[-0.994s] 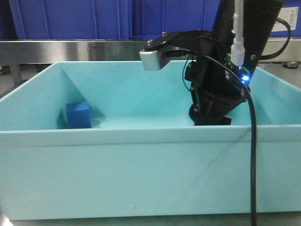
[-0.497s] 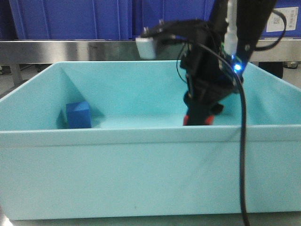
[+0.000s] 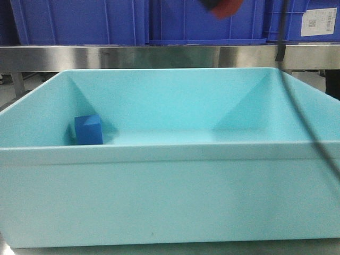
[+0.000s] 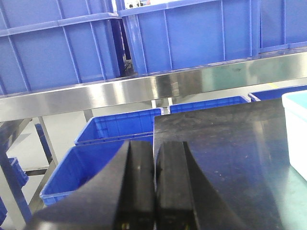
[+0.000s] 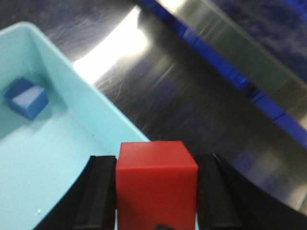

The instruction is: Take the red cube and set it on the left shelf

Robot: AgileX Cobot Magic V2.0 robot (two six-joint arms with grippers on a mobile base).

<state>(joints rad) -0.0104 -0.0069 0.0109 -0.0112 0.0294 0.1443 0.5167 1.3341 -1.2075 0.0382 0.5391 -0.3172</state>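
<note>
Start at the left. Read the left gripper (image 4: 154, 155) as idle: black fingers (image 4: 136, 182) pressed flat together, nothing between them, pointed over the dark bench (image 4: 230, 158) toward the brushed-steel shelf (image 4: 96, 96) loaded with blue plastic crates (image 4: 192, 33).

Next, locate the small blue plastic cube (image 3: 88, 130) on the floor of the pale turquoise plastic bin (image 3: 159, 196), close to its left wall.

Further right, locate the small solid bright-red cube (image 5: 157, 184), clamped squarely between the two black fingers (image 5: 101, 191) of the right gripper (image 5: 157, 201) and held high over the bin's rim. Expect only a blurred red patch at the top edge of the front view.

Treat the held cube as having no long axis: equal faces, gripped on two opposite sides.

Judge the coming carry as leftward, across the bin, by the right arm; regard the left arm as nearer that side but empty. Cannot tell which shelf section counts as "left".

Count:
- one red cube
- one blue cube
- one bin
- two grippers
- several crates
</note>
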